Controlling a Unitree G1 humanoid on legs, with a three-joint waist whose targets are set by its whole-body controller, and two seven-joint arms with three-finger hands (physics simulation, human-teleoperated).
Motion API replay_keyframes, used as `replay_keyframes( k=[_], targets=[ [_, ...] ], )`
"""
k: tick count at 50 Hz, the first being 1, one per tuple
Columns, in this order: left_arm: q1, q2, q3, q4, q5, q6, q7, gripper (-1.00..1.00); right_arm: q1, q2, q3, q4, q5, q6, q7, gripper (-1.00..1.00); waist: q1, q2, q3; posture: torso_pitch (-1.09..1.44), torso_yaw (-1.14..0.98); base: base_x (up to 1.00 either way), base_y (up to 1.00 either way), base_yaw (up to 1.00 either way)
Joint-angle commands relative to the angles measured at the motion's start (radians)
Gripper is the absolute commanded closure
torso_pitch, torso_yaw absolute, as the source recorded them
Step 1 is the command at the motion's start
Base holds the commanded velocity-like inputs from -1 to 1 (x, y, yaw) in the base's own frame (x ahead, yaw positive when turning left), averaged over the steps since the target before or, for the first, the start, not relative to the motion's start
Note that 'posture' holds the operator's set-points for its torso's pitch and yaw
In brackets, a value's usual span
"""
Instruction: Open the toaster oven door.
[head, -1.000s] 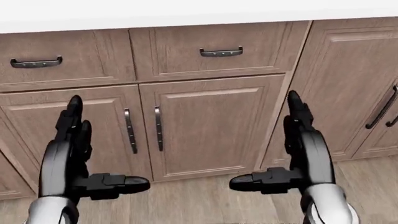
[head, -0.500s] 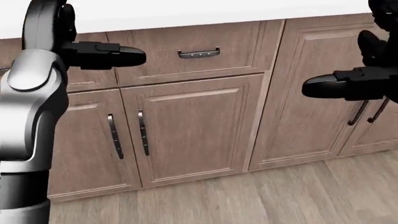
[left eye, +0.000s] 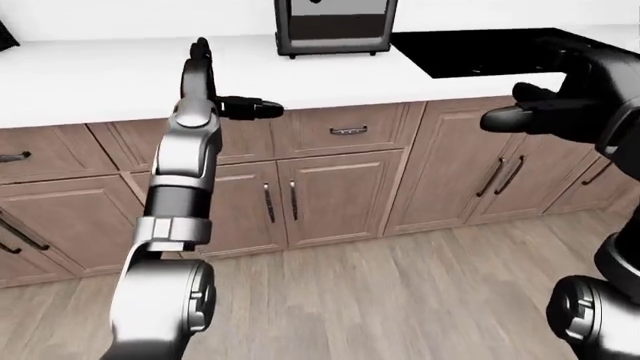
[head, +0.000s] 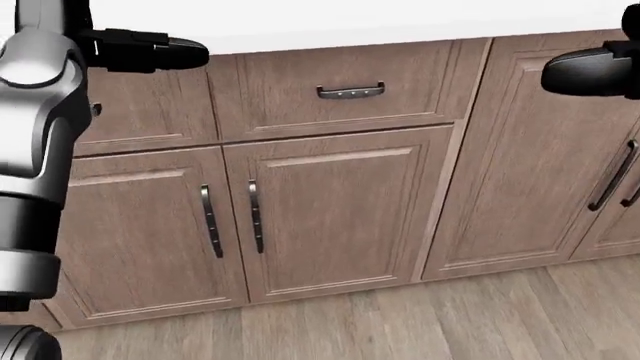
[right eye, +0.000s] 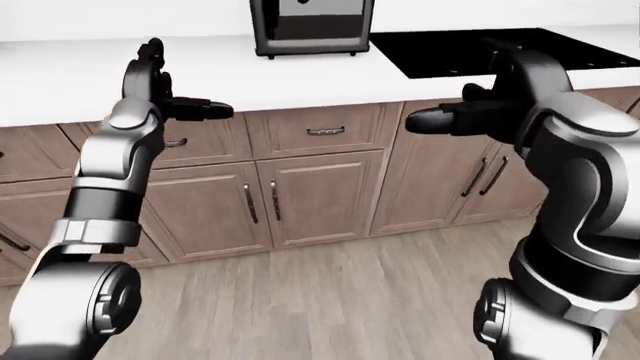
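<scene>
Both arms are rising from cabinet height toward the counter (left eye: 90, 94); left hand (left eye: 215, 90) and right hand (right eye: 480, 112) are spreading released fingers, grasping nothing; toaster oven (left eye: 333, 26) is sitting far, door shut, unreached.

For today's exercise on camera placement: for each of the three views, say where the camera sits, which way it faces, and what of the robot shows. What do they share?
Head view: on the head, tilted down at the cabinet doors; left arm and fingertips at the edges.
Left-eye view: on the head, facing the counter and toaster oven; left hand raised.
Right-eye view: nearly the same, showing more of the right hand.
Shared: the handled drawer.
</scene>
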Motion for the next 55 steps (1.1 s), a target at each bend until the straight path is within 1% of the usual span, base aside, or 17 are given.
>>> replay_keyframes(
  k=[1,2,3,7,13,19,20,23,28,29,31,36,40,43,50,54,55],
  targets=[
    [-0.048,0.021,0.01,-0.066,0.005,-0.03,0.004,-1.0,-0.04,-0.013,-0.013,-0.033,0.006,-0.032,-0.008,-1.0,0.037,-0.025,-0.03,0.0,0.0,0.0,0.0,1.0],
    [-0.048,0.022,0.01,-0.069,0.005,-0.028,0.004,-1.0,-0.04,-0.006,-0.018,-0.035,0.011,-0.038,-0.011,-1.0,-0.002,0.033,-0.037,0.0,0.0,0.0,1.0,0.0],
    [-0.048,0.023,0.011,-0.071,0.005,-0.026,0.004,-1.0,-0.044,0.002,-0.028,-0.036,0.015,-0.041,-0.02,-1.0,0.014,-0.012,-0.007,0.0,0.0,0.0,0.0,0.0],
    [-0.052,0.026,0.013,-0.067,0.005,-0.026,0.004,-1.0,-0.047,-0.01,-0.026,-0.044,0.03,-0.024,-0.035,-1.0,-0.012,0.118,-0.007,0.0,0.0,0.0,0.0,0.0],
    [-0.055,0.026,0.012,-0.088,0.003,-0.006,0.004,-1.0,-0.06,-0.018,-0.018,-0.028,0.05,-0.019,-0.045,-1.0,-0.002,0.012,0.011,0.0,0.0,0.0,0.0,0.0],
    [-0.056,0.024,0.011,-0.106,0.004,0.01,0.005,-1.0,-0.058,-0.028,-0.014,-0.018,0.061,-0.026,-0.045,-1.0,0.011,0.031,-0.003,0.0,0.0,0.01,0.0,0.0],
    [-0.056,0.024,0.011,-0.108,0.004,0.01,0.006,-1.0,-0.058,-0.029,-0.014,-0.017,0.062,-0.026,-0.045,-1.0,0.007,0.036,-0.027,0.0,0.0,0.1,0.0,0.0],
    [-0.052,0.024,0.011,-0.123,0.004,0.02,0.006,-1.0,-0.062,-0.031,-0.011,-0.017,0.068,-0.027,-0.045,-1.0,0.007,0.04,-0.009,0.0,0.0,0.2,0.0,0.0],
    [-0.053,0.026,0.014,-0.128,0.001,0.025,0.006,-1.0,-0.063,-0.034,-0.01,-0.017,0.074,-0.027,-0.046,-1.0,0.009,-0.011,0.003,0.0,0.0,0.3,0.0,0.0],
    [-0.053,0.027,0.014,-0.127,0.001,0.025,0.006,-1.0,-0.061,-0.034,-0.011,-0.019,0.075,-0.026,-0.046,-1.0,0.005,0.012,0.004,0.0,0.0,0.31,0.0,0.0],
    [-0.054,0.027,0.014,-0.126,0.001,0.025,0.006,-1.0,-0.062,-0.034,-0.011,-0.02,0.077,-0.023,-0.047,-1.0,0.013,0.004,-0.002,0.0,0.0,0.31,0.0,0.0],
    [-0.057,0.029,0.014,-0.125,0.0,0.028,0.006,-1.0,-0.069,-0.036,-0.008,-0.017,0.08,-0.023,-0.049,-1.0,0.006,0.046,-0.004,0.0,0.0,0.31,0.0,0.0],
    [-0.064,0.033,0.015,-0.117,0.0,0.025,0.004,-1.0,-0.065,-0.034,-0.006,-0.014,0.082,-0.026,-0.05,-1.0,-0.01,0.13,-0.019,0.0,0.0,0.31,0.0,0.0],
    [-0.063,0.034,0.016,-0.108,0.0,0.018,0.004,-1.0,-0.067,-0.035,-0.004,-0.01,0.083,-0.027,-0.051,-1.0,-0.006,0.126,0.0,0.0,0.0,0.32,0.0,0.0],
    [-0.067,0.032,0.014,-0.11,-0.001,0.022,0.005,-1.0,-0.073,-0.039,-0.006,-0.017,0.087,-0.014,-0.051,-1.0,0.017,0.062,0.0,0.0,0.0,0.33,0.0,0.0],
    [-0.068,0.029,0.012,-0.11,0.001,0.023,0.005,-1.0,-0.072,-0.042,-0.012,-0.022,0.09,-0.006,-0.051,-1.0,0.025,-0.041,-0.025,0.0,0.0,0.36,0.0,0.0],
    [-0.067,0.028,0.011,-0.116,0.001,0.026,0.006,-1.0,-0.075,-0.044,-0.01,-0.023,0.09,-0.003,-0.051,-1.0,0.016,0.002,-0.013,0.0,0.0,0.38,0.0,0.0]
  ],
)
